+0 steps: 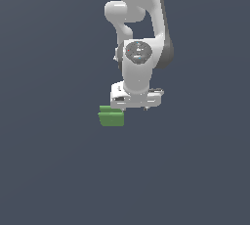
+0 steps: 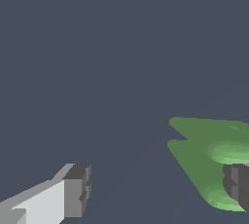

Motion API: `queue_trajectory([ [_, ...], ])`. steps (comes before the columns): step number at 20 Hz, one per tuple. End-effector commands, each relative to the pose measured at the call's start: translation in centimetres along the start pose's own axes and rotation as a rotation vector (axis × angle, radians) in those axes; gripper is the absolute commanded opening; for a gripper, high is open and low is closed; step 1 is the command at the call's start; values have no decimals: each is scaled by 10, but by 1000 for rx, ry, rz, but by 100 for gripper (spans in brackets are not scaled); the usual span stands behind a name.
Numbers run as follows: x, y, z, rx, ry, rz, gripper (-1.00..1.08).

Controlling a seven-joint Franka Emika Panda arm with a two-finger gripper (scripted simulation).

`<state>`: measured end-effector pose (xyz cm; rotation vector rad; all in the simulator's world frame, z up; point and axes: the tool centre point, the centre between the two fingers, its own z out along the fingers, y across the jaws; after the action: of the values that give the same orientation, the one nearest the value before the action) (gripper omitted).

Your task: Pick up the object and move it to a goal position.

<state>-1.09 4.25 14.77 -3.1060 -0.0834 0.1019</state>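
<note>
Green block sitting right at the edge of the wide-open gripper

Wrist view first: the fingers are spread far apart with nothing between them. One pad is fully visible, the other is cut off at the frame edge, and it sits in front of the green block, so I can't tell whether it touches. The block's far side is cropped too, though you can make out a step between two tiers. Exterior view: the gripper hangs low on the white arm, and its fingers are basically hidden under the hand. The block lies on the dark bench, just off the gripper's edge toward the exterior view's left.
</note>
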Motion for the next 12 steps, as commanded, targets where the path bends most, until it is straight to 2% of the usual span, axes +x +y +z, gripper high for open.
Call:
queue_trajectory([
  [1,0,0,0,0,0,0,100],
  [12,-5,-9,-9,10,-10,-43,100],
])
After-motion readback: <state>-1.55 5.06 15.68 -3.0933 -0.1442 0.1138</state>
